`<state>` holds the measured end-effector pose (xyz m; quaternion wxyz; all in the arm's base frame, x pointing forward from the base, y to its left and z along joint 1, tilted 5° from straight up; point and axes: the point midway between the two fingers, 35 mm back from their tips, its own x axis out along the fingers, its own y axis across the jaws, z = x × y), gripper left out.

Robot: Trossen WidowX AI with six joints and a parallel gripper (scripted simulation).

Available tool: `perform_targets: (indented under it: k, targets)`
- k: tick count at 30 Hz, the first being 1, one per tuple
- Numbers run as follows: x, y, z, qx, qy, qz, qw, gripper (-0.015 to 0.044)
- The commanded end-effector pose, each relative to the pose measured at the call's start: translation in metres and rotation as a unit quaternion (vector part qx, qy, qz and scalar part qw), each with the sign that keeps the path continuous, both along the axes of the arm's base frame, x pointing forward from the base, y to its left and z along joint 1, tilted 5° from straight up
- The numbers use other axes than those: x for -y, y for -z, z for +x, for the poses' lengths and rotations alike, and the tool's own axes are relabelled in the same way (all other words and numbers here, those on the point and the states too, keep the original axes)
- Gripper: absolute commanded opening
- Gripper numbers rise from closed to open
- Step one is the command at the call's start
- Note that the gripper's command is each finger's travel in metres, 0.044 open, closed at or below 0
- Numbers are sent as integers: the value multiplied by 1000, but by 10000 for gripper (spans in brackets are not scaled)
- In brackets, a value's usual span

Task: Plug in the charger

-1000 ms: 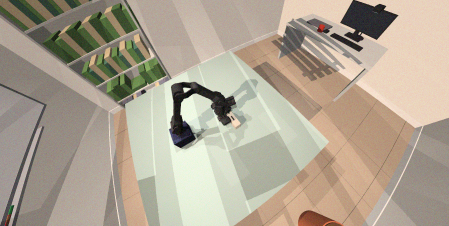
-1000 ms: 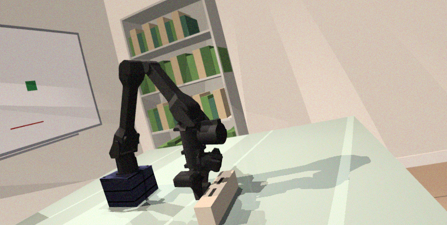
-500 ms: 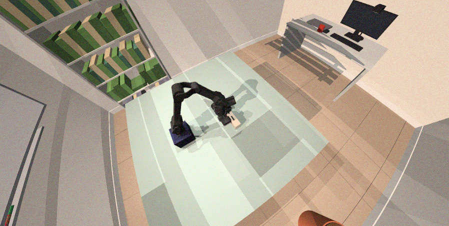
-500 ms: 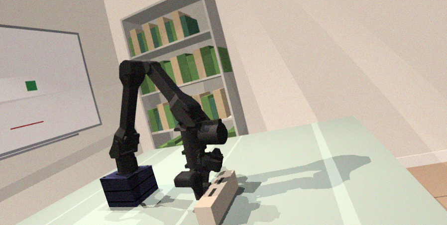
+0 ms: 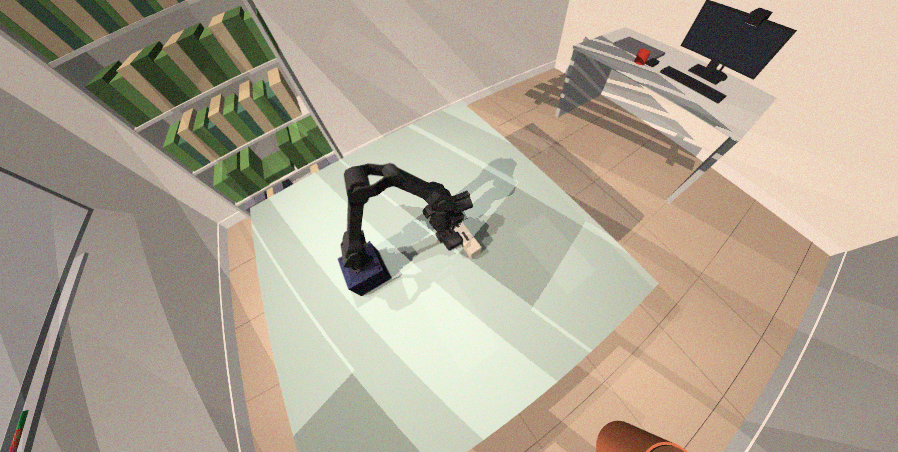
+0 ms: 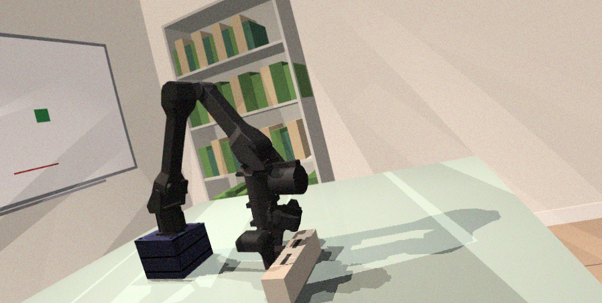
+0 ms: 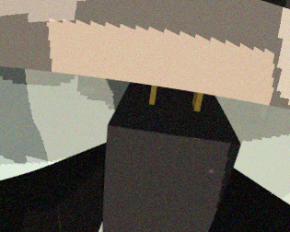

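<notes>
Wrist view, dark charger clamped between the claw's fingers, prongs outward.

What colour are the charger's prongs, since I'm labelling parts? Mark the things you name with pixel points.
Gold-yellow, both prongs (image 7: 153,95); the wrist view shows them best.

prongs: gold | charger: dark grey (plain) | strip: beige

Red mug (by the keyboard).
</notes>
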<state>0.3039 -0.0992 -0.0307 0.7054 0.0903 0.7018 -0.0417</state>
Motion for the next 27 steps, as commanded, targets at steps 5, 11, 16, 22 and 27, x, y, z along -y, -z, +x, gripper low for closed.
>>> perform_targets:
  k: [5,11,16,22,27]
  targets:
    - [0,-1,3,1,2,2,1000,0]
    - [0,-1,5,1,2,2,1000,0]
    - [1,-1,7,1,2,2,1000,0]
    - [1,-2,8,1,2,2,1000,0]
    - [1,-2,9,2,2,2,1000,0]
